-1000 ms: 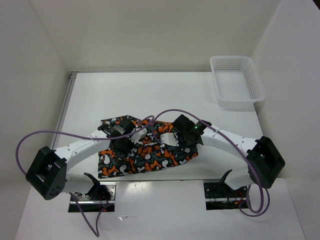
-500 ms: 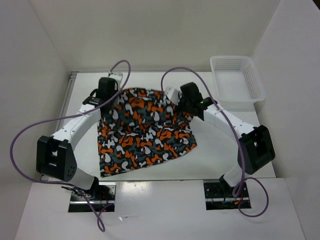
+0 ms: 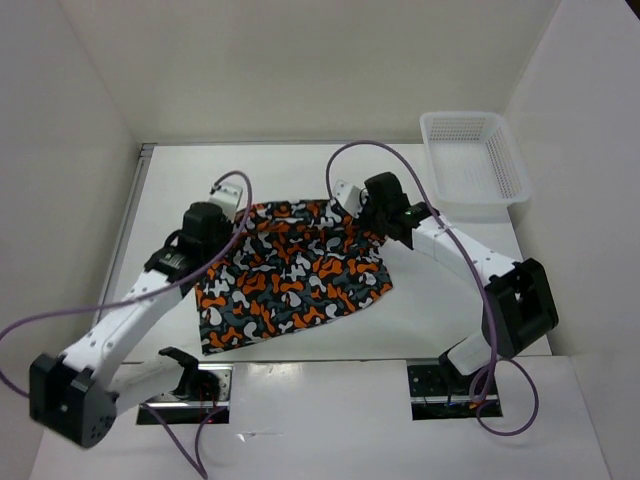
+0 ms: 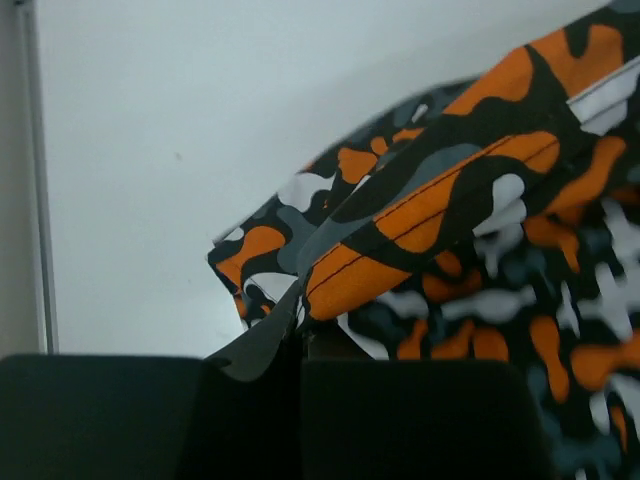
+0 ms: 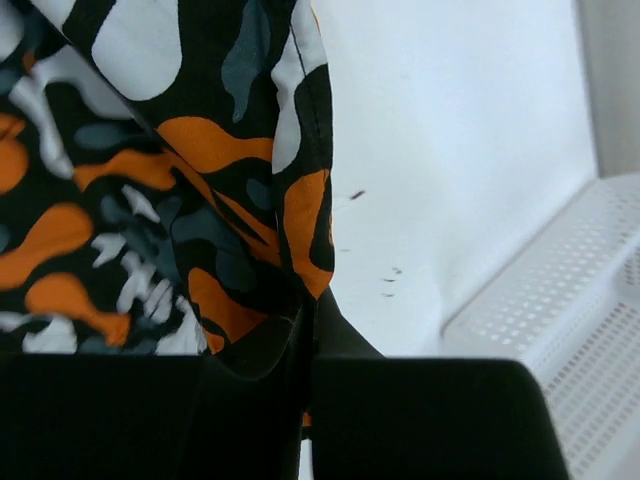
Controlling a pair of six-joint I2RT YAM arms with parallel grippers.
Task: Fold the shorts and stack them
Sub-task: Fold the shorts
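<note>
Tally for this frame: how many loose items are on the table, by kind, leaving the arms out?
shorts: 1
white mesh basket: 1
Total: 2

Ahead of the left gripper (image 3: pixel 240 212) and the right gripper (image 3: pixel 352 205), the table (image 3: pixel 300 170) lies open to the back wall (image 3: pixel 300 70). The basket (image 3: pixel 472 208) stands right of the right gripper, near but apart. Between and behind the grippers, the shorts (image 3: pixel 290 270) cover the table. A cable (image 3: pixel 352 148) arches over each.
</note>
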